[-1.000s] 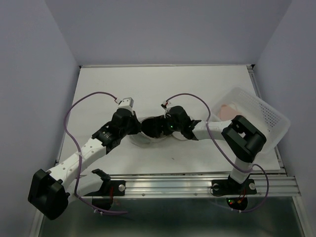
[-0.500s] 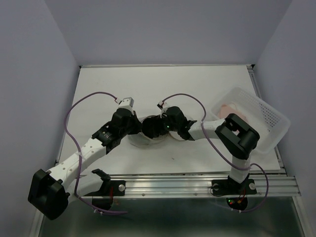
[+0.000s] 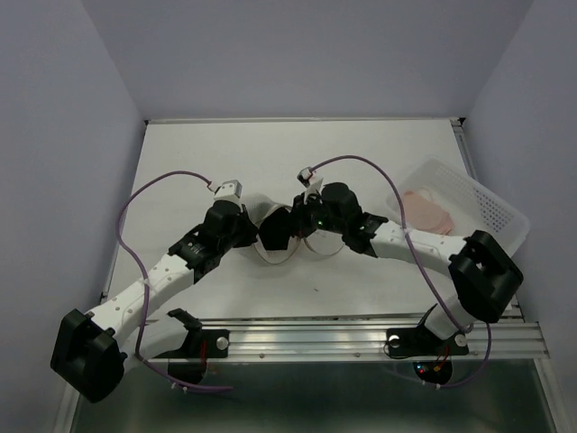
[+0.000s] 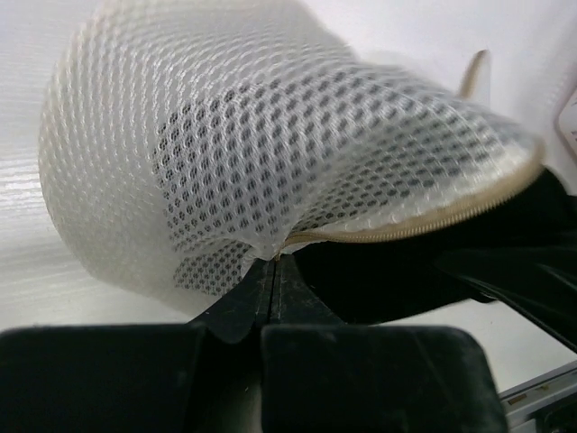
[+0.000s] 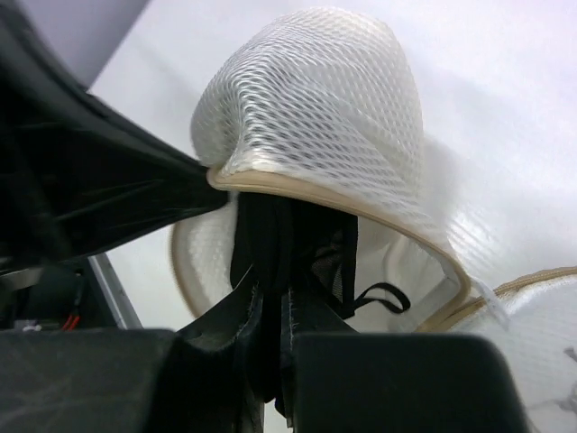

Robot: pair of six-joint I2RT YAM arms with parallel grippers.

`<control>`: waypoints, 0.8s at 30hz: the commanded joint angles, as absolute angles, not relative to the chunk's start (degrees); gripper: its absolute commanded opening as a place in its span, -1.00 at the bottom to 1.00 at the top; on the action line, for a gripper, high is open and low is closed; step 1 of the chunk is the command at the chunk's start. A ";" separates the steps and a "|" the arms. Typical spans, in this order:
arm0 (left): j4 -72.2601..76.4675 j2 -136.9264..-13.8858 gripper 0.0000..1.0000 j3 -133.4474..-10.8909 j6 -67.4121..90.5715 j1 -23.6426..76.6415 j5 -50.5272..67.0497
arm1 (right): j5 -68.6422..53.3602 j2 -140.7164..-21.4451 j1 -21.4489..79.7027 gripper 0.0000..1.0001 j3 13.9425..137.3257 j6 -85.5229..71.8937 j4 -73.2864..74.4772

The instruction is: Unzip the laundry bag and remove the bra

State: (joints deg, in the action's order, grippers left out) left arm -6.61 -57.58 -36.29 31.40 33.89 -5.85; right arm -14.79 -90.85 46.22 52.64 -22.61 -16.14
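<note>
Left gripper [image 4: 273, 263] pinches the laundry bag [image 4: 225, 135] at its zipper rim; right gripper [image 5: 269, 275] clamps a black strapped garment [image 5: 302, 236] inside. The mouth faces the right arm

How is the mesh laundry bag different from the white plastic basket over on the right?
The laundry bag is soft mesh, bunched into a dome; the basket is rigid perforated plastic. The bag is mid-table, pinched by the left gripper; the basket sits untouched at the right edge. The bag has dark fabric inside; pale pink items lie in the basket. Both are whitish and holed.
</note>
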 commanded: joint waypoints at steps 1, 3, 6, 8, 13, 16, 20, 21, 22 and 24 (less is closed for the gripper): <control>-6.85 -57.22 -1.00 -36.91 32.17 33.57 -9.49 | -15.46 -84.56 46.76 -0.99 53.26 -17.58 -9.35; -7.03 -57.83 -1.00 -37.18 32.17 33.57 -9.67 | -17.13 -81.58 46.76 -0.99 53.00 -16.79 -7.13; -7.64 -58.27 -1.00 -37.88 32.17 33.57 -10.10 | -17.49 -77.53 46.76 -0.99 51.07 -16.00 -5.02; -8.17 -58.10 -1.00 -38.58 32.26 33.31 -11.16 | -17.49 -75.33 46.76 -0.99 51.41 -14.25 0.16; -10.02 -56.87 -1.00 -41.83 31.82 32.08 -12.91 | -20.37 -73.48 46.76 -0.99 51.51 -10.46 9.74; -10.28 -57.83 -1.00 -43.50 31.29 31.20 -12.66 | -28.25 -72.08 46.76 -0.99 50.80 -9.58 10.46; -10.02 -61.08 -1.00 -43.95 30.85 30.94 -10.99 | -33.75 -69.09 46.76 -0.99 51.24 -8.44 10.37; -9.15 -61.61 -1.00 -43.42 30.94 31.02 -10.64 | -33.05 -67.08 46.76 -0.98 51.50 -8.61 10.46; -8.71 -61.61 -1.00 -42.90 31.02 30.94 -10.29 | -30.61 -65.93 46.76 -0.99 51.85 -8.61 10.46; -7.91 -61.52 -1.00 -41.23 31.55 30.94 -10.28 | -25.95 -62.51 46.76 -0.99 52.55 -9.40 10.72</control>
